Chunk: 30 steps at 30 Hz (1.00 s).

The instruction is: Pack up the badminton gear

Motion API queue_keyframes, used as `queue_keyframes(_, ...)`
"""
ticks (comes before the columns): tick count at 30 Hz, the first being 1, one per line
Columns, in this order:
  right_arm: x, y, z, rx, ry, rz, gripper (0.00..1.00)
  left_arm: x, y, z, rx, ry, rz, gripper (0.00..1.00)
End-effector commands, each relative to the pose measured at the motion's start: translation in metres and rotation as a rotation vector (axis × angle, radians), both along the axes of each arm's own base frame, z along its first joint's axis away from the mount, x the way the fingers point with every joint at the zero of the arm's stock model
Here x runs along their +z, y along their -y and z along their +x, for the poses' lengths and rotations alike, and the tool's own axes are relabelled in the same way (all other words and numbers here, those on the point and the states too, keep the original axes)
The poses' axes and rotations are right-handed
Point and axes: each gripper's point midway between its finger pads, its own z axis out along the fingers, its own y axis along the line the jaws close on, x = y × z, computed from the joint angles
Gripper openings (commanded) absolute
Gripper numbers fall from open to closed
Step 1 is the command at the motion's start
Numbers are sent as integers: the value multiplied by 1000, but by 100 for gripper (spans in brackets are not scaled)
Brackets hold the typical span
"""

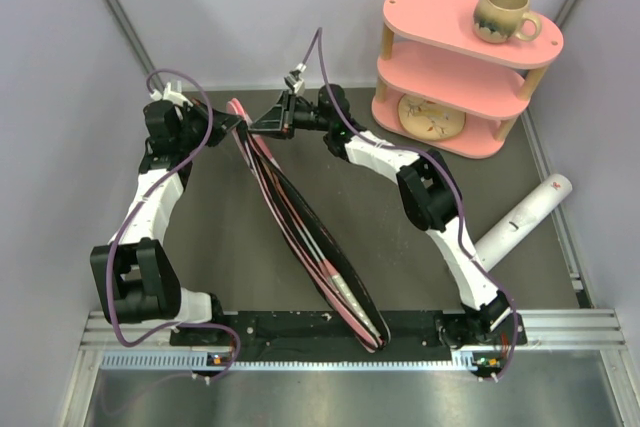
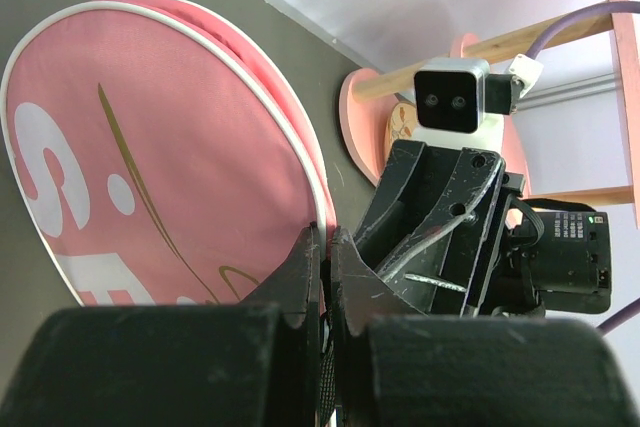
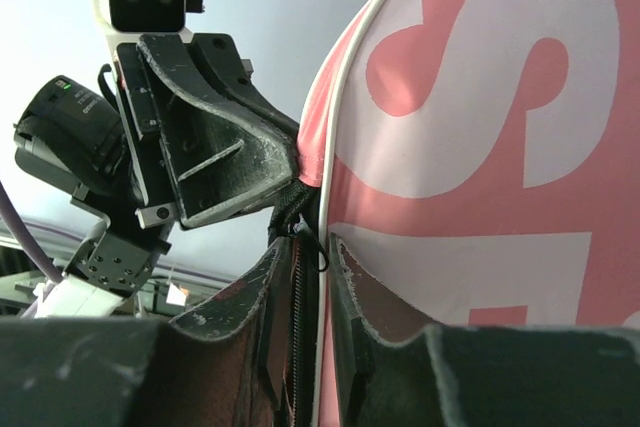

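The pink racket-shaped bag [image 1: 312,239] stands on its edge, running from the table's near edge to the far middle. Both grippers meet at its far end. My left gripper [image 1: 238,121] [image 2: 325,237] is shut on the bag's [image 2: 150,177] white-piped rim. My right gripper [image 1: 270,123] [image 3: 310,247] faces it from the other side. Its jaws are drawn in narrow on the black zipper edge of the bag [image 3: 480,147], with the zipper pull between the fingertips. A long white tube [image 1: 522,219] lies on the table to the right.
A pink three-tier shelf [image 1: 452,79] stands at the back right with a beige mug [image 1: 505,15] on its top tier. Grey walls close in the left, the back and the right. The arms' bases sit along the near rail [image 1: 560,332].
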Motion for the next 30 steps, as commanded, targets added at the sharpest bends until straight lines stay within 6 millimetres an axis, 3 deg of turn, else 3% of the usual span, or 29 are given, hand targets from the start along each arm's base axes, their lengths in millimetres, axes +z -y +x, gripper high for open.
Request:
queue_keyframes(1, 36, -10, -24, 68, 109, 25, 18, 28, 6, -3, -37, 110, -2, 0)
queue_keyframes(8, 39, -12, -22, 62, 119, 14, 17, 27, 7, -2, -39, 109, -5, 0)
queue_keyframes(12, 42, -13, -21, 63, 125, 15, 1, 28, 7, -3, -40, 109, -4, 0)
queue_keyframes(19, 45, -11, -21, 57, 149, 8, 0, 27, 2, -1, -8, 107, 11, 1)
queue_keyframes(21, 46, -10, -21, 60, 136, 11, 0, 28, 0, 0, 4, 113, 20, 15)
queue_keyframes(23, 48, -9, -22, 66, 141, 32, 0, 28, -3, 2, 21, 108, 21, 46)
queue_keyframes(25, 47, -10, -23, 68, 139, 30, 0, 28, -5, 5, 32, 100, 32, 59)
queue_keyframes(26, 48, -9, -23, 69, 143, 33, 0, 26, -7, 8, 41, 94, 36, 76)
queue_keyframes(30, 51, -9, -24, 72, 148, 33, 0, 20, -15, 20, 78, 63, 59, 82)
